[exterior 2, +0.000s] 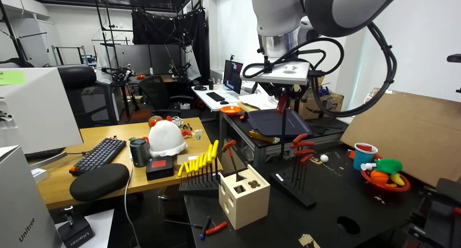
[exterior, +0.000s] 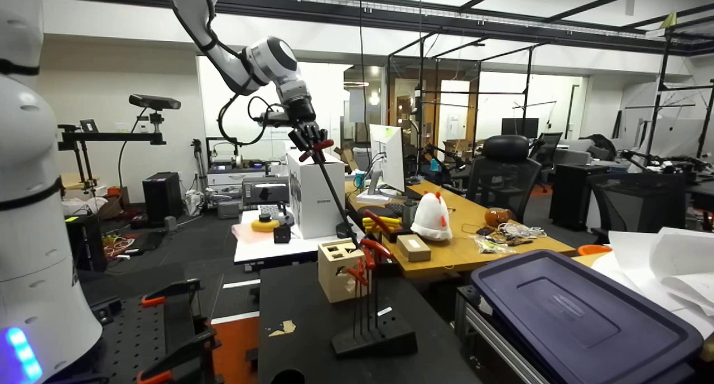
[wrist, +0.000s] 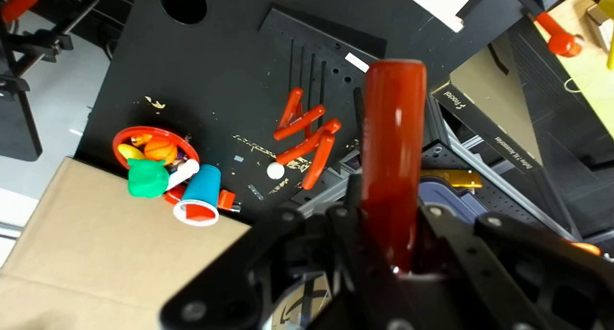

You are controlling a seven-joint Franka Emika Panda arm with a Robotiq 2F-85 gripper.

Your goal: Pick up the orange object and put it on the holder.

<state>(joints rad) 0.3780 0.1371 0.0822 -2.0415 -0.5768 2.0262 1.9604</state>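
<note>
My gripper (wrist: pixel 387 210) is shut on the orange object (wrist: pixel 394 143), a tool with a red-orange handle crosswise in the jaws. Its long dark shaft (exterior 2: pixel 283 132) hangs downward; whether its tip touches anything, I cannot tell. A pale wooden block with cut-out openings stands on the black table in both exterior views. A similar red-handled tool (exterior 2: pixel 229 145) rises from its top. Beside the block is the holder, a sloped black stand (exterior: pixel 374 339) carrying several red-handled tools (exterior 2: pixel 302 147). My gripper is high above the table.
A red bowl of toys (wrist: pixel 156 133), a blue cup (wrist: pixel 204 183) and a white ball (wrist: pixel 275 170) lie on the table. Yellow-handled tools (exterior 2: pixel 201 159) stand behind the block. Loose tools (exterior 2: pixel 216 228) lie before it. A large cardboard sheet (exterior 2: pixel 399 132) borders one side.
</note>
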